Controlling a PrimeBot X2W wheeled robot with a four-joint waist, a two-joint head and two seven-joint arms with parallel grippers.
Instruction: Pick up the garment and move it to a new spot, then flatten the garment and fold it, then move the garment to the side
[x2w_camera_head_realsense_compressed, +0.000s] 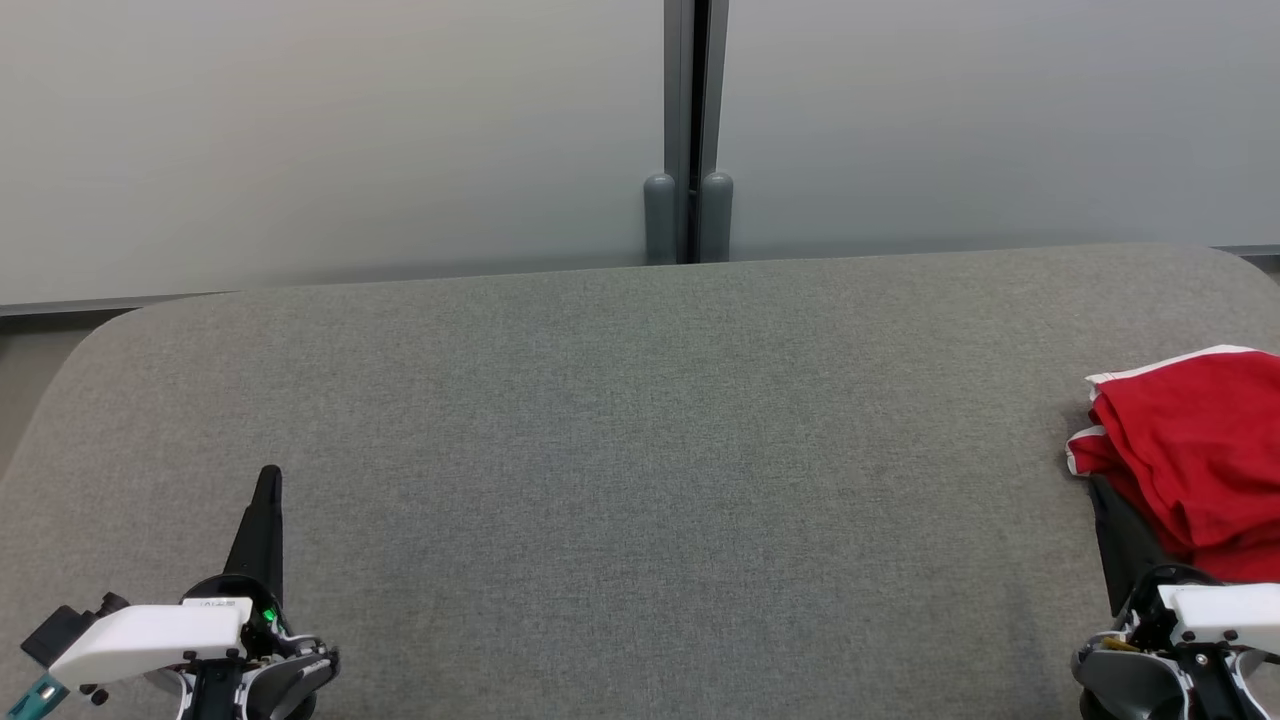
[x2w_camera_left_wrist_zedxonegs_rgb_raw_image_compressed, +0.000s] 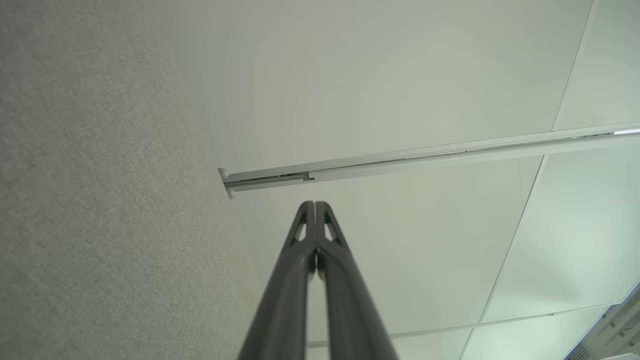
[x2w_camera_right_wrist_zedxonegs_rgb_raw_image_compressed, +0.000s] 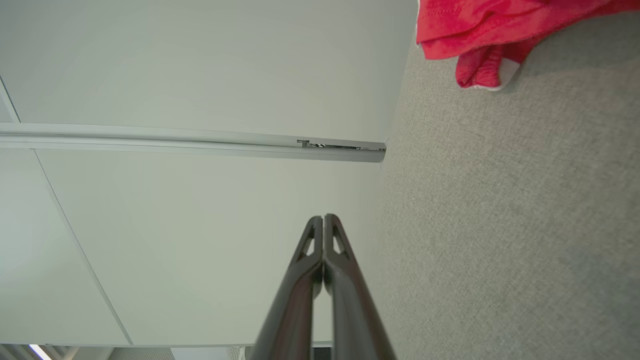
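1. The red garment (x2w_camera_head_realsense_compressed: 1190, 450) runs off the head view's edge at 3 o'clock, so its full outline cannot be told. In the right wrist view the top edge cuts it at 1 o'clock.
2. In the head view, at 4 o'clock, the garment overlaps one side of the right gripper (x2w_camera_right_wrist_zedxonegs_rgb_raw_image_compressed: 324, 218); whether they touch cannot be told. The bottom edge cuts the gripper's body at 5 o'clock.
3. The left gripper (x2w_camera_head_realsense_compressed: 268, 476) has its body cut by the bottom edge at 7 o'clock.
4. The grey padded surface (x2w_camera_head_realsense_compressed: 640, 450) passes out of the head view at 3, 6 and 9 o'clock.

We see the left gripper (x2w_camera_left_wrist_zedxonegs_rgb_raw_image_compressed: 315, 205) with its tips pressed together, holding nothing; grey fabric surface (x2w_camera_left_wrist_zedxonegs_rgb_raw_image_compressed: 100, 200) at left. Pale wall panels (x2w_camera_left_wrist_zedxonegs_rgb_raw_image_compressed: 400, 75) behind; a metal rail (x2w_camera_left_wrist_zedxonegs_rgb_raw_image_compressed: 425, 156) crosses them.
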